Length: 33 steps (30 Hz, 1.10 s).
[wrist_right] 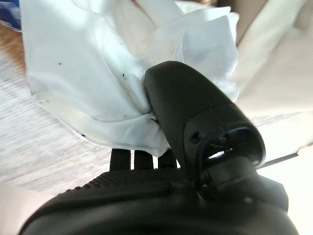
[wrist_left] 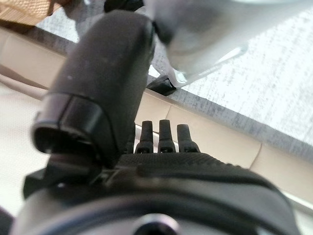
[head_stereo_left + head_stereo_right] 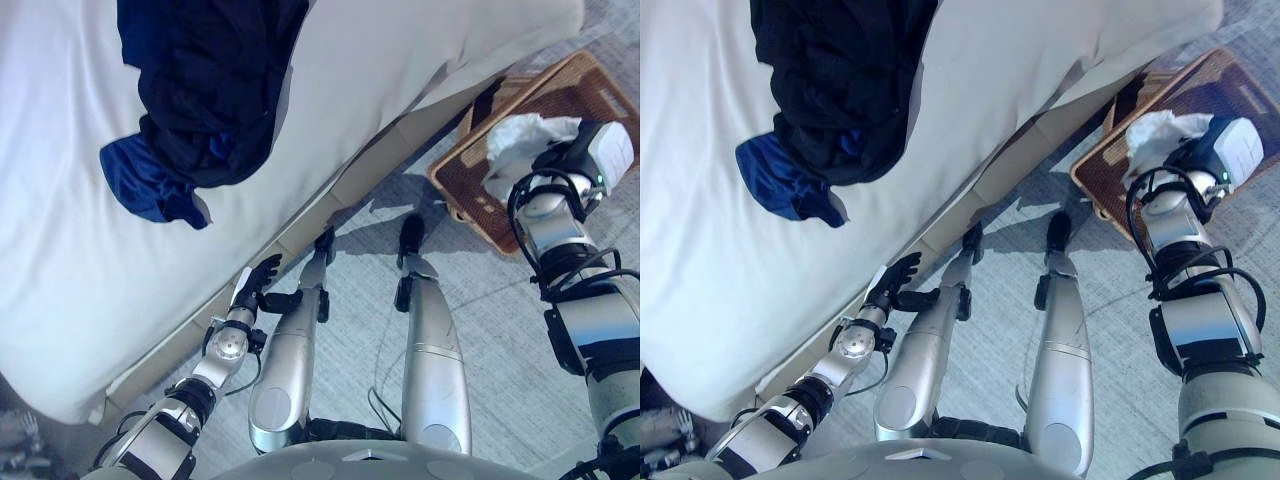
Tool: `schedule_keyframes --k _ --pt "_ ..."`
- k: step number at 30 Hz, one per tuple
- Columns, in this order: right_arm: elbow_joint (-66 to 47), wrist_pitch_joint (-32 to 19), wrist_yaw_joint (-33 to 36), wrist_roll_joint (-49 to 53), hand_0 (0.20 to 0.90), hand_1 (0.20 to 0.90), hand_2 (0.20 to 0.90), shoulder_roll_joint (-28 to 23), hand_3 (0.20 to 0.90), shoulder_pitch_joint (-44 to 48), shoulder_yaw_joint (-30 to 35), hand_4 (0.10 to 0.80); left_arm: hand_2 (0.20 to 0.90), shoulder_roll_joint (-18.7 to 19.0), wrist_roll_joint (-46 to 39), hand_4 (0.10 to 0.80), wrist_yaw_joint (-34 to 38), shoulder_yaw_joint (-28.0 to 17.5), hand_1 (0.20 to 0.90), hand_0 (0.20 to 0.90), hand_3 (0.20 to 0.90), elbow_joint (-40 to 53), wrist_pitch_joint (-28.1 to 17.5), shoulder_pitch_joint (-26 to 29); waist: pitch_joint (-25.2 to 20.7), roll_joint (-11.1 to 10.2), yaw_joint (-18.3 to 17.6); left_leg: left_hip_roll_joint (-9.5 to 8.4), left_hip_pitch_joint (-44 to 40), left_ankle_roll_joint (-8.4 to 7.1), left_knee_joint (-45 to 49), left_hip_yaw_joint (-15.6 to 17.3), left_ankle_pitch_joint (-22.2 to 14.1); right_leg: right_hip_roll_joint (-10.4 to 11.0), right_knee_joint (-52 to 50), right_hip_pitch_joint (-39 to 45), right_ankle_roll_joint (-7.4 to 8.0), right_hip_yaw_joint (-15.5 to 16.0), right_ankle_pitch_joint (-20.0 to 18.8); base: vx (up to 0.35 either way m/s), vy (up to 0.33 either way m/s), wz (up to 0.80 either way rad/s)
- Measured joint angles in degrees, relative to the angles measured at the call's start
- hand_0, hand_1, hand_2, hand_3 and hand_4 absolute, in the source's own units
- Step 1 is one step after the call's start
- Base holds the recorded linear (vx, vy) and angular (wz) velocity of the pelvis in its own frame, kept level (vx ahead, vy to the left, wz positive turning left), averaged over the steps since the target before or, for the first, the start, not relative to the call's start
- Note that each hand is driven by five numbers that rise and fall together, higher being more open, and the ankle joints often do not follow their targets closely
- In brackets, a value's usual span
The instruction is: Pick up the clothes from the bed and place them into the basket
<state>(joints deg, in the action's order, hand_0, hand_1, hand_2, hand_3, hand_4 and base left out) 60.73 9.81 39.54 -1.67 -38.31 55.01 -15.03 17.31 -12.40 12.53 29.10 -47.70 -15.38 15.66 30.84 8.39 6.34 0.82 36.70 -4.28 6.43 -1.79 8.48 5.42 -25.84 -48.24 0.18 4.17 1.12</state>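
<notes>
While my right hand (image 1: 195,147) pinches a white garment (image 1: 98,78) between thumb and fingers above the wicker basket (image 3: 560,100), a dark pile of clothes (image 3: 205,90) lies on the bed (image 3: 400,70). My left hand (image 3: 258,285), fingers relaxed and straight, hangs empty beside the bed's edge.

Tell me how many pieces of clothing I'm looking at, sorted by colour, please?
Dark navy or black garment, on the bed: 1
Bright blue garment, beside it on the bed: 1
White garment, pinched in the right hand over the basket: 1
Total: 3
The left hand holds none.
</notes>
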Motion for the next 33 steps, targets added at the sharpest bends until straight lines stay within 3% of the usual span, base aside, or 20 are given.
schedule_keyframes --k 7,10,13,18,24,27,29,31,33 --pt "-0.23 0.31 -0.29 2.92 0.900 0.900 0.900 1.01 0.900 1.30 -1.06 0.800 0.900 -0.02 -1.18 0.800 0.31 0.31 0.900 0.900 0.900 1.27 0.12 0.73 0.01 -0.02 0.26 0.03 1.06 0.01 0.17 -1.14 0.17 0.10 1.10 0.28 -0.23 1.00 -0.24 0.028 0.019 0.08" --pt "-6.80 0.74 -0.56 3.74 0.900 0.900 0.900 0.94 0.900 -3.14 -0.86 0.800 0.900 -0.09 -1.20 0.800 0.60 -0.36 0.900 0.900 0.900 0.86 0.24 0.73 0.09 -0.16 -0.24 0.33 -0.33 0.04 -0.10 -1.46 0.15 -0.29 3.63 2.92 -0.29 1.41 -1.33 0.067 0.062 -0.03" --pt "-15.26 2.58 -0.68 3.70 0.900 0.900 0.900 0.96 0.900 -10.62 0.22 0.800 0.900 -0.43 -1.19 0.800 0.56 -2.18 0.900 0.900 0.900 -0.07 0.74 0.67 0.32 -0.52 -0.93 0.85 -5.48 0.16 -2.02 -1.30 0.06 -0.84 7.23 9.03 0.01 1.78 -2.31 0.077 0.045 -0.07" --pt "-25.20 2.74 0.88 3.16 0.900 0.900 0.900 0.94 0.900 -24.99 8.17 0.800 0.900 0.18 -1.16 0.800 -0.12 -8.10 0.900 0.900 0.900 -1.17 2.92 -0.05 1.02 -2.44 -3.33 1.50 -17.80 0.33 -5.92 -1.86 -0.14 -1.15 12.85 22.90 0.73 3.33 -2.73 0.147 0.096 0.08" --pt "-34.20 3.03 1.97 0.41 0.900 0.900 0.900 0.84 0.900 -31.99 16.16 0.800 0.900 0.87 -0.70 0.800 -1.74 -11.48 0.900 0.900 0.900 -3.34 4.35 -3.32 -0.05 -5.74 -6.30 1.90 -27.39 0.92 -8.81 -1.71 -1.05 -1.66 21.13 35.19 2.60 3.97 -3.44 0.232 0.158 0.01" --pt "-36.38 1.51 0.37 -1.46 0.900 0.900 0.900 1.08 0.900 -32.72 16.93 0.800 0.900 0.19 1.54 0.800 -2.05 -11.57 0.900 0.900 0.900 -4.28 5.85 -4.15 -0.25 -6.72 -6.22 1.57 -30.13 0.92 -8.87 -1.78 -1.15 -1.79 22.98 38.83 2.48 4.16 -4.54 0.211 0.158 0.03" --pt "-39.00 -2.57 -4.43 -4.48 0.900 0.900 0.900 2.13 0.900 -33.34 15.36 0.800 0.900 -1.57 3.69 0.800 -2.80 -12.21 0.900 0.900 0.900 -5.45 6.43 -6.33 -1.18 -6.88 -5.55 1.35 -34.17 1.02 -8.70 -1.57 -2.87 -1.51 24.55 43.57 2.91 4.40 -4.25 0.293 0.247 -0.01" --pt "-39.90 -7.43 -9.11 -8.50 0.900 0.900 0.900 2.42 0.900 -35.11 11.84 0.800 0.900 -2.77 5.46 0.800 -3.18 -12.65 0.900 0.900 0.900 -7.22 6.47 -8.21 -5.40 -7.19 -4.59 1.19 -34.23 1.18 -8.77 -1.83 -3.38 -1.31 25.23 44.11 2.97 4.71 -4.19 0.286 0.154 0.09" --pt "-39.29 -9.19 -14.68 -10.97 0.900 0.900 0.900 3.27 0.900 -36.06 8.23 0.800 0.900 -3.51 6.91 0.800 -3.79 -12.63 0.900 0.900 0.900 -9.11 7.01 -9.24 -8.43 -7.78 -3.26 0.87 -35.79 1.20 -8.76 -3.09 -3.63 -1.15 26.86 47.19 2.96 5.97 -4.20 0.244 0.089 0.34"
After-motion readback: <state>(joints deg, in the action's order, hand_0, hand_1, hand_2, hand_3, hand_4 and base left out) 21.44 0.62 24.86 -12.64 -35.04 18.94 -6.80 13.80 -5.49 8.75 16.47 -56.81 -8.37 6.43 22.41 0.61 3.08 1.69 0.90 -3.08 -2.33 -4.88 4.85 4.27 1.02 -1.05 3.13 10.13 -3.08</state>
